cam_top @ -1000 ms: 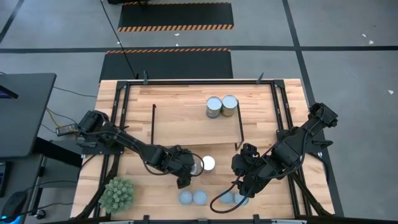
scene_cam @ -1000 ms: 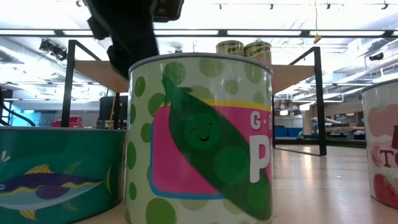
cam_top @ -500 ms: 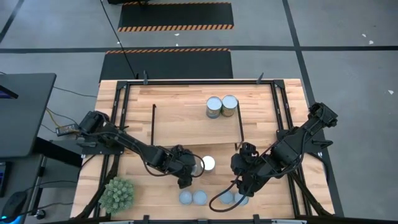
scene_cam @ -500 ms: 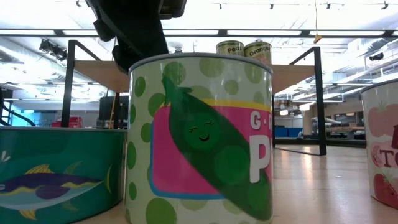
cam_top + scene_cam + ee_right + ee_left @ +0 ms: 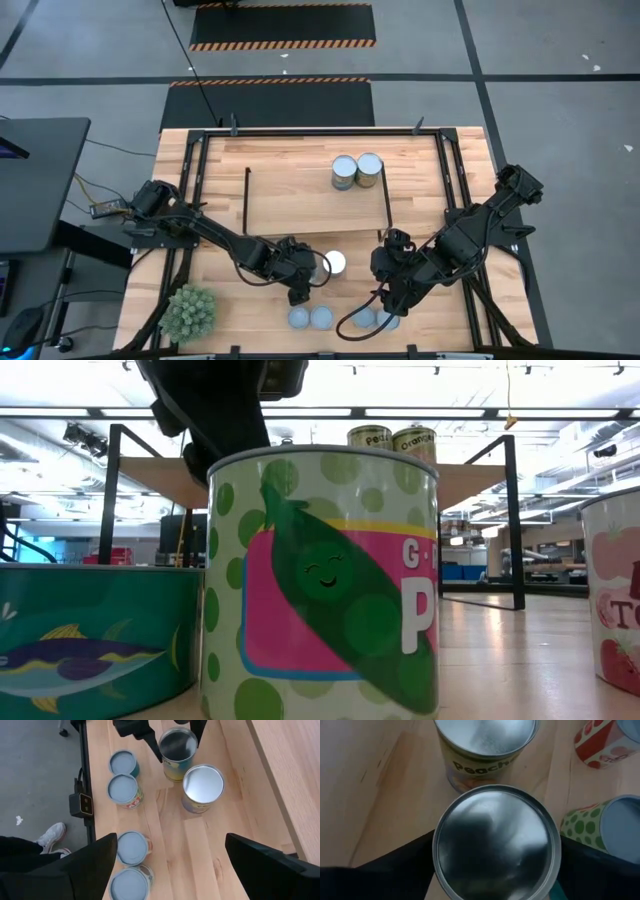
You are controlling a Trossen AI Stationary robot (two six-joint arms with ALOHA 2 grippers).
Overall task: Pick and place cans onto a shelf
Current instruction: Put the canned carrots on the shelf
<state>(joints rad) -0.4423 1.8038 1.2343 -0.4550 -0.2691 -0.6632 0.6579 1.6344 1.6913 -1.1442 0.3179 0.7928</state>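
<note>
My left gripper [image 5: 308, 272] is closing on a silver-topped can [image 5: 496, 842] in front of the shelf. A second silver-topped can [image 5: 335, 263], labelled Peaches [image 5: 485, 750], stands on the table right beside it. Two more such cans [image 5: 356, 171] stand on the shelf's wooden board [image 5: 300, 195]. Several bluish-topped cans [image 5: 310, 318] stand along the near edge. My right gripper [image 5: 172, 870] is open and empty, above the table near the two right-hand bluish cans [image 5: 375, 319]. My left gripper has the can's side wall just under its rim [image 5: 439, 845] between its two fingers [image 5: 405, 870], one on each opposite side. The fingers come slanting down from the table's left. The can stands upright; whether its base is off the table, I cannot tell.
A spiky green plant ball [image 5: 190, 312] sits at the near left corner. The shelf's black rod legs [image 5: 387, 215] stand just beyond both grippers. In the low view a pea can [image 5: 320, 580], a fish can [image 5: 95, 630] and a tomato can [image 5: 615, 600] stand close in front.
My left gripper has edged a little toward the table's right edge, toward the Peaches can. My right arm has kept still.
</note>
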